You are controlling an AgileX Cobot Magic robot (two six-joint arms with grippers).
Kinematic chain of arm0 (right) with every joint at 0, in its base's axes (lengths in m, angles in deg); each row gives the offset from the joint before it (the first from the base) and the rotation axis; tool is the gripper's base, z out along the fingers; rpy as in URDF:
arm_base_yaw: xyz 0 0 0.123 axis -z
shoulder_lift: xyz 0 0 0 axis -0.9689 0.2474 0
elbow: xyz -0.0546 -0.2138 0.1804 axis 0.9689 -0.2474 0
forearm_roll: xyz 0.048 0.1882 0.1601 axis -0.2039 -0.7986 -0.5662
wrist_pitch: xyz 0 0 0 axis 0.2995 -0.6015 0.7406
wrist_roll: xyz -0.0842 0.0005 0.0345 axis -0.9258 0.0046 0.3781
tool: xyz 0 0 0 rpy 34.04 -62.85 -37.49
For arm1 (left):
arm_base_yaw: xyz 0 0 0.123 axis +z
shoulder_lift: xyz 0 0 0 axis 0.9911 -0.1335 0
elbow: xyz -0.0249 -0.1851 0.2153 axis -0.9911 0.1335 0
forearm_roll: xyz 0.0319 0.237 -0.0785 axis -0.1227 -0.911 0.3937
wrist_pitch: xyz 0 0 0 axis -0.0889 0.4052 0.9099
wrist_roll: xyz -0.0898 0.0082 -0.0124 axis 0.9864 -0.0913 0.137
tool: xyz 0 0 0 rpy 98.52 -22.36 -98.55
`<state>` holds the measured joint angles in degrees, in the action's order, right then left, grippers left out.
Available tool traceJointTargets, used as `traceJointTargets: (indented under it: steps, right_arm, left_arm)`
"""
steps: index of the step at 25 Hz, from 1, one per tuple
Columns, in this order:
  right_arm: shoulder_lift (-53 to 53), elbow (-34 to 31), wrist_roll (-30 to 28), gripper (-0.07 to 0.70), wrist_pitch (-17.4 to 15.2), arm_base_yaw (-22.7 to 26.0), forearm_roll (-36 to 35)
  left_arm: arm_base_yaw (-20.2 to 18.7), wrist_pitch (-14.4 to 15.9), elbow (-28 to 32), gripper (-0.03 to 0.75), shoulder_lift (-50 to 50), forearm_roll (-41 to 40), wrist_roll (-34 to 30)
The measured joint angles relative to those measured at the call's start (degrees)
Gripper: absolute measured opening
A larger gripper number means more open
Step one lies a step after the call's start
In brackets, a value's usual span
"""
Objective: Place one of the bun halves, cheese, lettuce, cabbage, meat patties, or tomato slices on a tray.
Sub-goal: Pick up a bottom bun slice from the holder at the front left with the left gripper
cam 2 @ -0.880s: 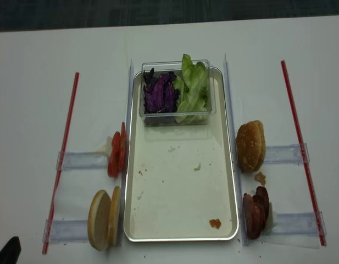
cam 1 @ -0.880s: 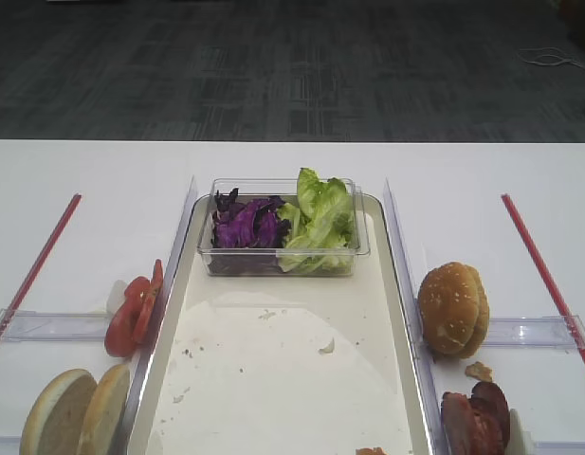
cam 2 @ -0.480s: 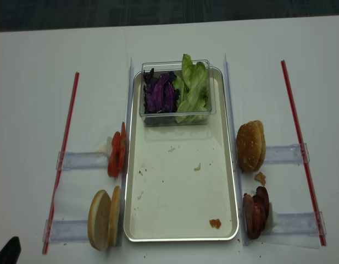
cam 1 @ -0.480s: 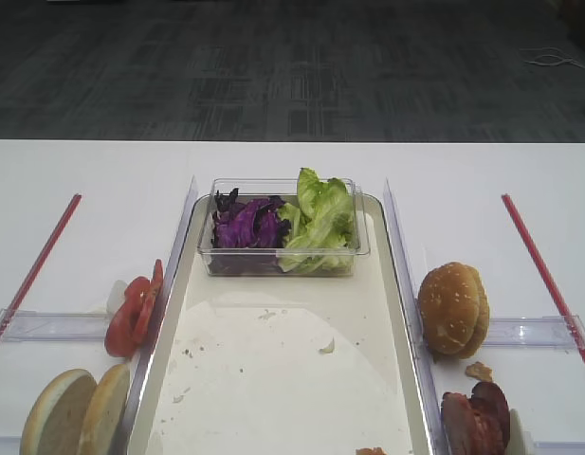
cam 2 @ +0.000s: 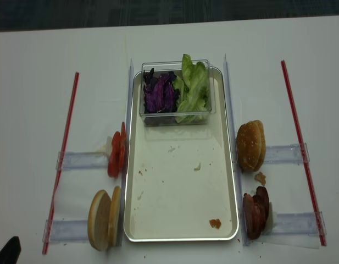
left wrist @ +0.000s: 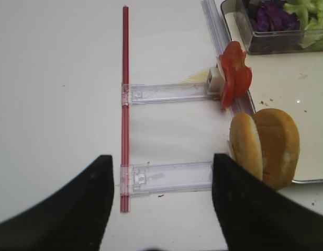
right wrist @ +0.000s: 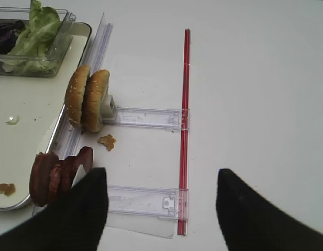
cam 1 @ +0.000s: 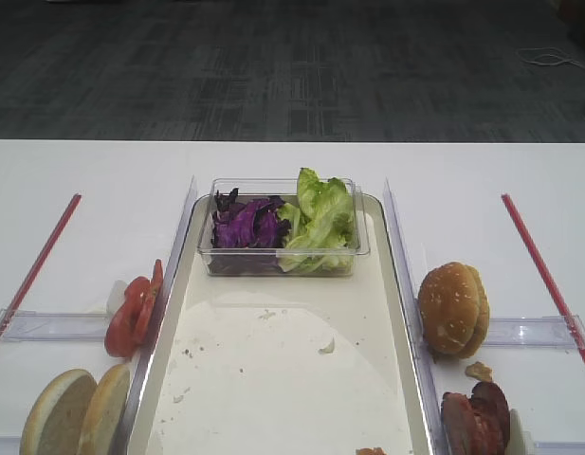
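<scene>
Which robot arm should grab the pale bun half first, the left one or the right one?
Probably the left. The pale bun halves stand just outside the tray on the left side, right beside the open left gripper. The right gripper hangs over the opposite side, near the meat patties.

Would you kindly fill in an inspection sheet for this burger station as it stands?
Surface: white table, red strips either side.
Job's things: tray floor bare but crumbs; cabbage and lettuce in clear tub; pale bun halves and tomato slices left; sesame buns and meat patties right.
Clutter: crumb.
Grippers: left gripper and right gripper open, empty.
Cables: one on floor.
Surroundings: dark carpet.
</scene>
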<state>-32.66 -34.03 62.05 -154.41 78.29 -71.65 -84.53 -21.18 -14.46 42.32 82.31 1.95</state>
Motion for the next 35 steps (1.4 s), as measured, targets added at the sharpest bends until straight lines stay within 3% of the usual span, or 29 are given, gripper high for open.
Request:
traceJointTargets:
  steps: [7, 16, 35]
  right_arm:
    - [0.0, 0.0, 0.0, 0.47, 0.0, 0.0, 0.0]
    - [0.0, 0.0, 0.0, 0.47, 0.0, 0.0, 0.0]
    - [0.0, 0.0, 0.0, 0.469, 0.0, 0.0, 0.0]
  left_arm:
    - [0.0, 0.0, 0.0, 0.396, 0.0, 0.0, 0.0]
    - [-0.2, 0.0, -1.29, 0.392, -8.07, 0.6, 0.1]
    - [-1.24, -0.36, -11.82, 0.361, -30.45, 2.81, 0.43]
